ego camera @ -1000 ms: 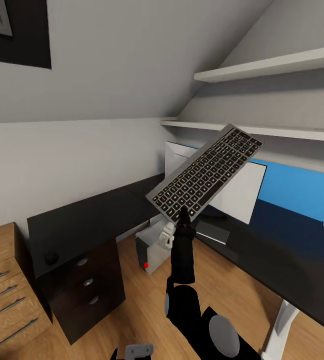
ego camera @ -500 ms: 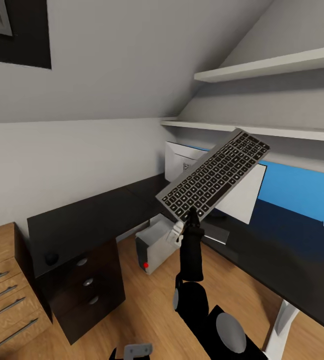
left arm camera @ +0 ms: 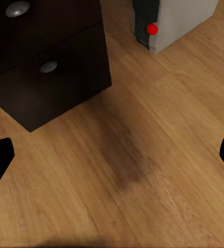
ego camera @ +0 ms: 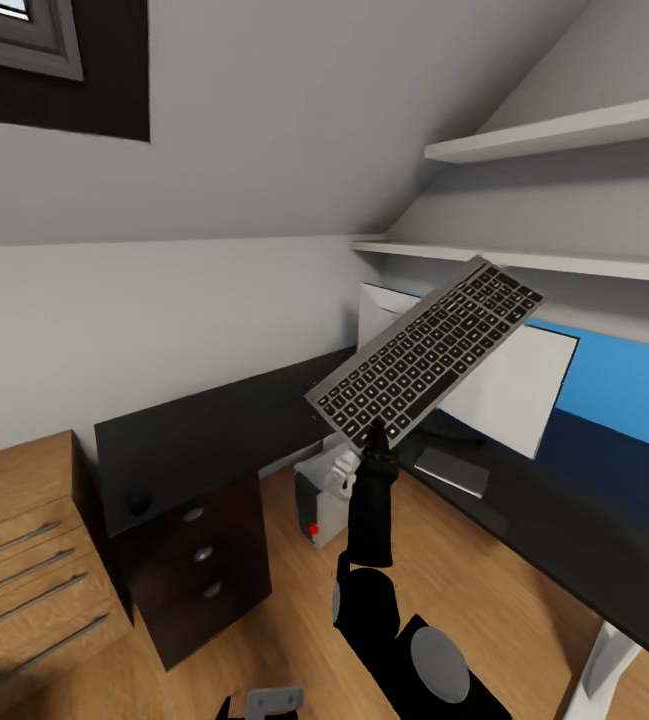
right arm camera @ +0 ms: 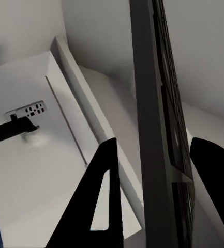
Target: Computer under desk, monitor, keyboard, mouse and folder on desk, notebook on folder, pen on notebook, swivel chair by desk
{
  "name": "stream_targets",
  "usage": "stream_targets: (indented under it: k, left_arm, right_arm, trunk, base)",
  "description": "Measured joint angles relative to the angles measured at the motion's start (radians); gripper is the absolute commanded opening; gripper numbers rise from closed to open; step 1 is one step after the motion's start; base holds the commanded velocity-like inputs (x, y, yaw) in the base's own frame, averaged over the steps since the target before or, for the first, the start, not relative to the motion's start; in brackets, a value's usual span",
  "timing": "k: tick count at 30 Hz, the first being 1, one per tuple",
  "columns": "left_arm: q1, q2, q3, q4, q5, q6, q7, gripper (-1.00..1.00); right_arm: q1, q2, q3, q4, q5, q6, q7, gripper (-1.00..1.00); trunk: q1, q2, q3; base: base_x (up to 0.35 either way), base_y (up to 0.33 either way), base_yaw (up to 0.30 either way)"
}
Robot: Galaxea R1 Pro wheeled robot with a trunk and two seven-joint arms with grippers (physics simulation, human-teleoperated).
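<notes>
**Keyboard held up in the air over the desk corner**

The right hand [ego camera: 375, 432] is raised in front of the robot and pinches the near edge of the keyboard [ego camera: 426, 351]. In the right wrist view the two dark fingers [right arm camera: 104, 196] stand on either side of the thin grey frame of the keyboard [right arm camera: 155, 129], which is seen edge-on. The keyboard is tilted, with its far end higher and its keys facing the camera, and it touches nothing except the hand.

Behind the keyboard the monitor [ego camera: 509, 385] stands on the black desk [ego camera: 214, 430], its back side pale in this light. On the floor under the desk, just beside the right arm, is the computer [ego camera: 319, 500] with its small red dot. A small black mouse [ego camera: 140, 500] lies on the desk, above the drawer unit [ego camera: 204, 560].

The left hand [left arm camera: 112, 155] hangs low over the wood floor [left arm camera: 143, 170], its fingers spread wide apart and holding nothing; the computer [left arm camera: 179, 20] shows beyond it.
</notes>
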Motion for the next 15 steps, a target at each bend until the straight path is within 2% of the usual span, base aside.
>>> stream_targets:
  k: [6, 15]
  left_arm:
    - [0.0, 0.0, 0.001, 0.002, 0.0, 0.0, 0.0, 1.0]
    - [0.0, -0.001, 0.001, 0.003, 0.0, 0.0, 0.0, 1.0]
  right_arm:
    - [0.001, 0.012, 0.002, 0.032, 0.0, 0.001, -0.019, -1.0]
    - [0.001, 0.016, 0.005, 0.074, -0.006, -0.003, -0.052, -1.0]
  trunk:
    - [0.0, 0.0, 0.0]
    - [0.0, 0.0, -0.003]
  base:
    - [0.0, 0.0, 0.279]
    - [0.0, 0.0, 0.279]
